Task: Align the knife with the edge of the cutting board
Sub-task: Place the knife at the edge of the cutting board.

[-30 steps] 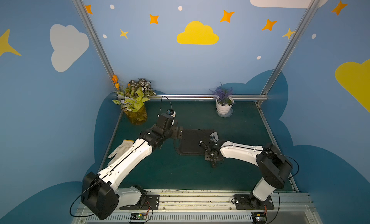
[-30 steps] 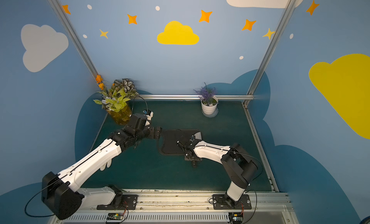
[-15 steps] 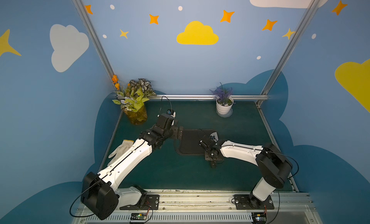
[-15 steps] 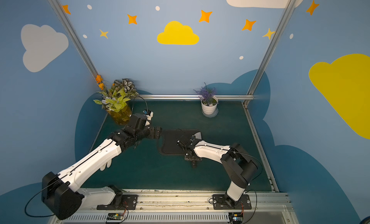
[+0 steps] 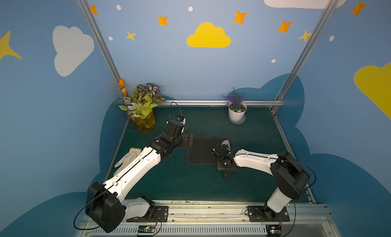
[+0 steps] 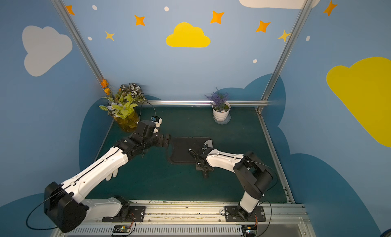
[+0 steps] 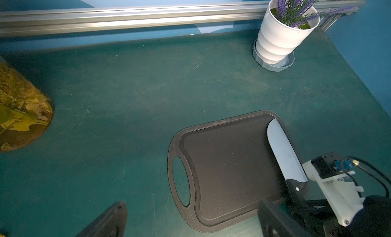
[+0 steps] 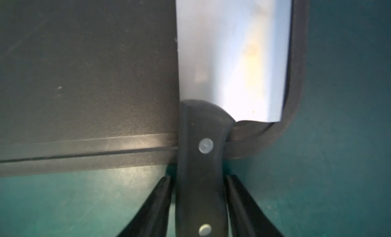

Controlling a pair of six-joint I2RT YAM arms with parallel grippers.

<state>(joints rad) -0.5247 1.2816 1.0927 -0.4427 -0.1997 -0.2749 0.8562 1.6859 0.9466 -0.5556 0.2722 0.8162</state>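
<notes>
Lying flat on the matte black board (image 8: 84, 66), knife (image 8: 232, 56) with smooth silver blade along the grooved rim opposite the oval slot, riveted black handle overhanging it, right claw (image 8: 198, 183) slightly parted astride the handle, left claw (image 7: 191, 206) wide open by the board's slot end.

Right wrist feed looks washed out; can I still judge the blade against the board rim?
Right wrist view: soft focus, white-yellow glare on the knife blade, yet its edge against the cutting board rim reads; left wrist view: sharp, evenly lit, better for judging.
</notes>
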